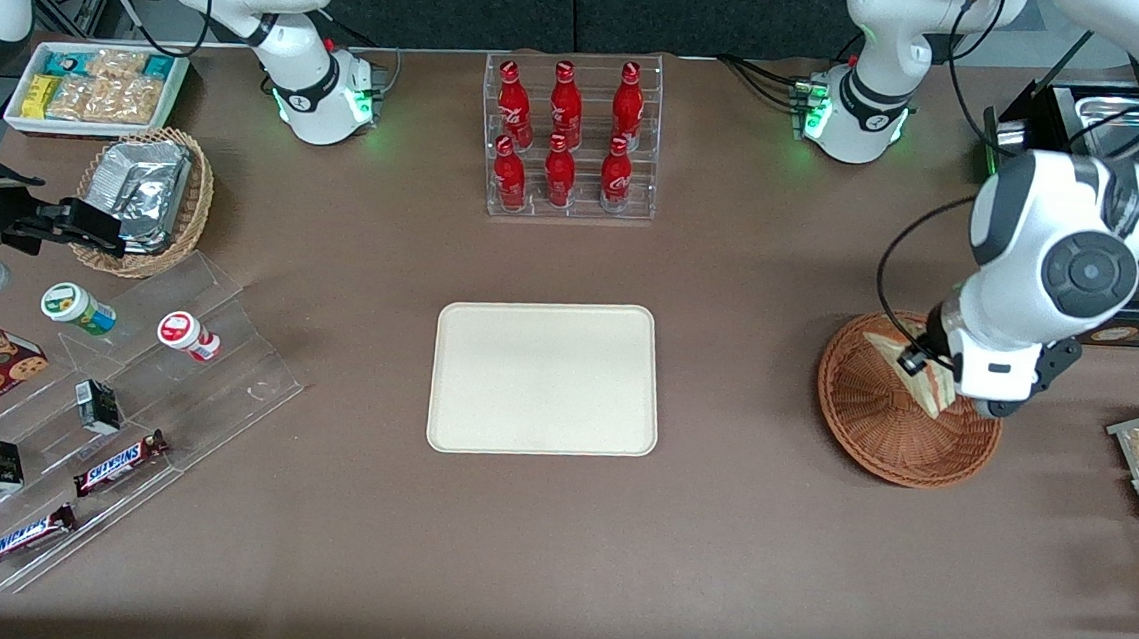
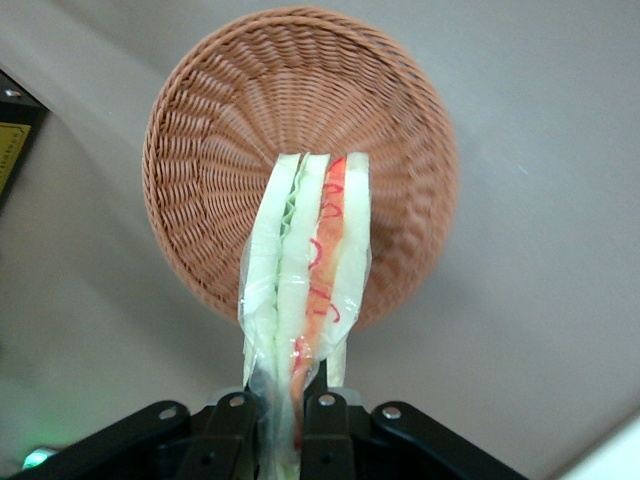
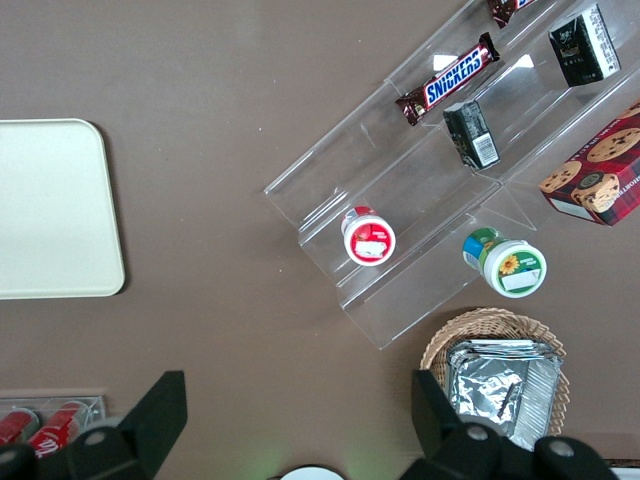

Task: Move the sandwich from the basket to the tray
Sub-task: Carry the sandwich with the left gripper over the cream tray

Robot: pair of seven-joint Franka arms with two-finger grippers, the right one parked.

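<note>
The counter (image 1: 735, 532) carries the tray (image 1: 545, 378), which lies bare and well apart from the fingers, toward the parked arm's end. The basket (image 2: 230, 150) sits directly below the fingers and looks emptied. The gripper (image 2: 285, 405) hangs above the basket with the sandwich (image 2: 305, 260) pinched at one end, its fingers (image 2: 322, 412) closed narrowly on the wrapped wedge, which appears lifted clear of the wicker. So the pick-up seems done; what is left is the carry to the tray, lowering and release.
</note>
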